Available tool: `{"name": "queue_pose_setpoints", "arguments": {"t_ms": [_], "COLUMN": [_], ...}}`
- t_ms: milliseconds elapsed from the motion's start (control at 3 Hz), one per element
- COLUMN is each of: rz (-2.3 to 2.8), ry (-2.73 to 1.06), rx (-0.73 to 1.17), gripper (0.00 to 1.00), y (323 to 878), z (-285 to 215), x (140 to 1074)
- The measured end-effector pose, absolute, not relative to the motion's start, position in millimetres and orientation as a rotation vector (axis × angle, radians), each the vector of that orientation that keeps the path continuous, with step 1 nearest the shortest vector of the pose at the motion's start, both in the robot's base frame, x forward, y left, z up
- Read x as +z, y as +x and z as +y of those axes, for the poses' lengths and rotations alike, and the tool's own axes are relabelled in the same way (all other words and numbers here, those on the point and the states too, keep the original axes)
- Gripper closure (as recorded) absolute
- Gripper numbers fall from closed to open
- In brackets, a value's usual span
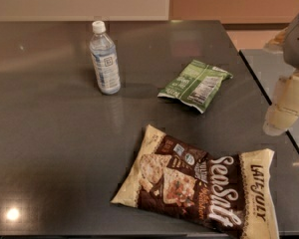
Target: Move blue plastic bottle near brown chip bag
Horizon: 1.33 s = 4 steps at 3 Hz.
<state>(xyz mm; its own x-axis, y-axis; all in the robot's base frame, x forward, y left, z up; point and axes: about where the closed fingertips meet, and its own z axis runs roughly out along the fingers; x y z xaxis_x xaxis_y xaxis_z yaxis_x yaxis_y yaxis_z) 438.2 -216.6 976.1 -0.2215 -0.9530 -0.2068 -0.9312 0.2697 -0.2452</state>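
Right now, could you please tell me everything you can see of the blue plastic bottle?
The blue plastic bottle is small, clear and bluish, with a white screw cap on and a white-blue label round its middle. It stands upright on the dark table, toward the far left. Nothing but the table touches it; the gripper hangs at the right edge, far off.

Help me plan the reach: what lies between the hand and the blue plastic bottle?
In the camera view, the green snack bag lies between the hand at the right edge and the blue plastic bottle.
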Motion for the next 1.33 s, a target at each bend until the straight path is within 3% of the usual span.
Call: {"name": "queue_pose_setpoints", "arguments": {"t_ms": [667,1333], "rz": [2.207,2.127], "ry": [-1.695,-1.588], "rx": [-0.083,0.013], "gripper": [0.0,0.0], "y": [467.5,531.8], "z": [-192.8,-140.4], "x": [972.3,958.2]}}
